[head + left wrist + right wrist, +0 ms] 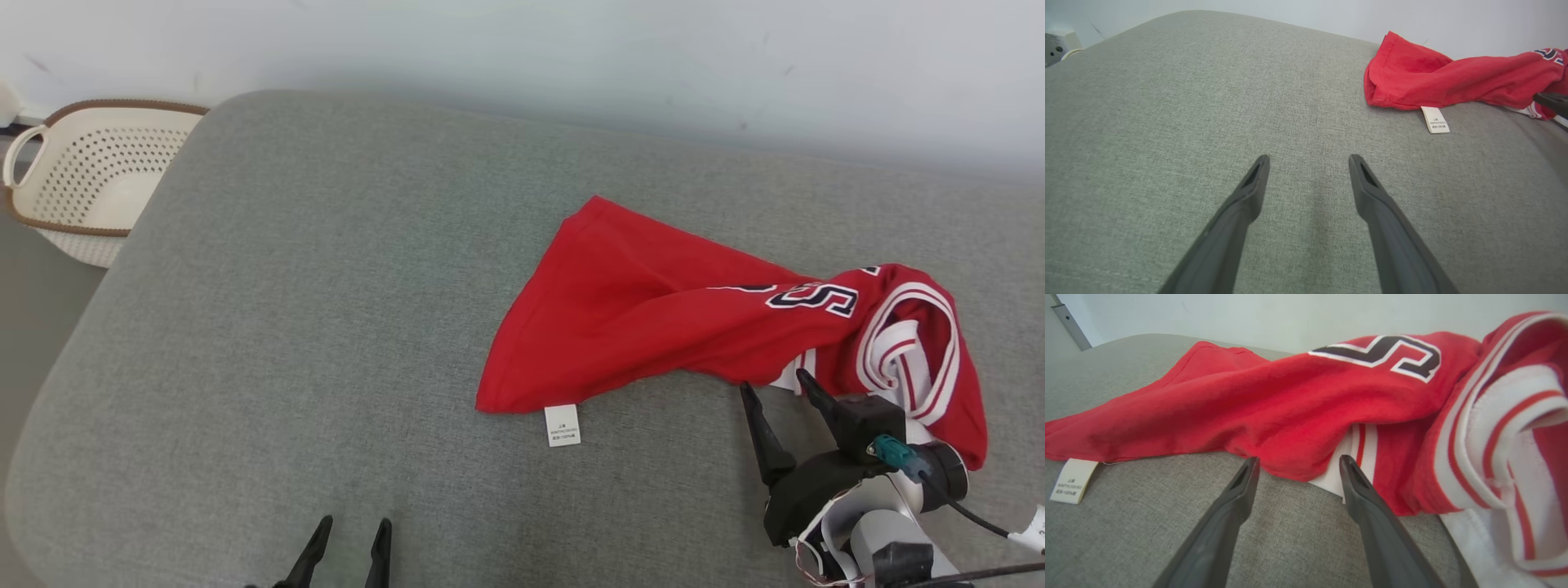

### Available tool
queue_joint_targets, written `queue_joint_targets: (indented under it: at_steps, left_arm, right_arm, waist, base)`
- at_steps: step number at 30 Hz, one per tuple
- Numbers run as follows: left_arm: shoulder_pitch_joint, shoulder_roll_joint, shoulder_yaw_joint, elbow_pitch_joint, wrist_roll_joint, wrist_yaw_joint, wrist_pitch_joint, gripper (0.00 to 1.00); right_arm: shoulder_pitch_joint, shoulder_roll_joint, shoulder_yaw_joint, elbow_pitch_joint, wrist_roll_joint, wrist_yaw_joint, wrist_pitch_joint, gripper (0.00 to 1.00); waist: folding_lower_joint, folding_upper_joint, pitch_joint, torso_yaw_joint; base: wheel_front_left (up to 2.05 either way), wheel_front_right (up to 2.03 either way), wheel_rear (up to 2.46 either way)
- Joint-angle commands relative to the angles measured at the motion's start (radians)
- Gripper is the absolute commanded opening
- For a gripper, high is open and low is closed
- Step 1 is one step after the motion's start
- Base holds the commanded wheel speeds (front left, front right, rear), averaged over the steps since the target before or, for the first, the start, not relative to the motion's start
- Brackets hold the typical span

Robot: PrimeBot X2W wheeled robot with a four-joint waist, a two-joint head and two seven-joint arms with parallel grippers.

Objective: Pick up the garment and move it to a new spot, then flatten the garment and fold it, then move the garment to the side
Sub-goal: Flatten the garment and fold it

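Your crumpled red jersey (653, 318) with white-striped trim lies unfolded on the right of the grey fabric cushion (286, 327). Both grippers gape wide and empty: the right gripper (774, 380) at the near edge of the cloth, perhaps touching it, and the left gripper (355, 521) well apart. Flattening, folding and moving it aside all look undone.

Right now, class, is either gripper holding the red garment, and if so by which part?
Nothing is held. The right gripper stands open at the edge of the garment; the left gripper is open over the cushion.
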Motion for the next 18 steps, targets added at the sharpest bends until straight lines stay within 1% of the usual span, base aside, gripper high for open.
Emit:
queue_joint_targets:
  at_steps: [1, 6, 7, 8, 9, 10, 13, 18]
  left_arm:
    - [-0.010, 0.000, 0.001, -0.006, 0.012, 0.006, -0.001, 1.00]
    - [-0.014, 0.000, -0.010, -0.019, 0.024, 0.006, -0.001, 1.00]
    - [-0.015, 0.000, -0.012, -0.021, 0.025, 0.006, -0.001, 1.00]
    - [-0.014, 0.000, -0.010, -0.022, 0.026, 0.008, -0.001, 1.00]
    - [-0.013, 0.000, -0.011, -0.023, 0.026, 0.009, -0.001, 1.00]
    - [-0.012, 0.000, -0.010, -0.024, 0.027, 0.010, -0.001, 1.00]
    - [-0.006, 0.000, -0.001, -0.020, 0.031, 0.019, -0.001, 1.00]
    - [-0.004, 0.000, 0.005, -0.030, 0.034, 0.015, -0.001, 1.00]
  right_arm:
    - [-0.010, 0.008, -0.004, 0.011, 0.006, 0.000, 0.000, 1.00]
    - [-0.044, 0.023, -0.041, 0.085, -0.012, 0.000, 0.000, 1.00]
    - [-0.049, 0.024, -0.048, 0.096, -0.014, 0.000, 0.000, 0.91]
    - [-0.055, 0.026, -0.054, 0.106, -0.017, 0.000, 0.000, 0.67]
    - [-0.063, 0.025, -0.062, 0.109, -0.022, 0.000, 0.000, 0.31]
    - [-0.070, 0.026, -0.067, 0.109, -0.025, 0.000, 0.000, 0.00]
    - [-0.083, 0.024, -0.070, 0.081, -0.038, 0.000, 0.000, 0.00]
    - [-0.121, -0.001, -0.067, -0.030, -0.040, 0.000, 0.000, 0.00]
  waist:
    - [0.0000, -0.0001, 0.006, 0.013]
    - [0.0000, -0.0001, 0.015, 0.047]
    - [0.0000, -0.0001, 0.017, 0.054]
    - [0.0000, -0.0001, 0.018, 0.059]
    - [0.0000, -0.0001, 0.021, 0.064]
    - [0.0000, -0.0001, 0.023, 0.068]
    - [0.0000, -0.0001, 0.030, 0.078]
    - [0.0000, -0.0001, 0.045, 0.083]
  base:
    - [0.00, 0.00, 0.00]
    - [0.00, 0.00, 0.00]
    - [0.00, 0.00, 0.00]
    - [0.00, 0.00, 0.00]
    - [0.00, 0.00, 0.00]
    - [0.00, 0.00, 0.00]
    - [0.00, 0.00, 0.00]
    - [0.00, 0.00, 0.00]
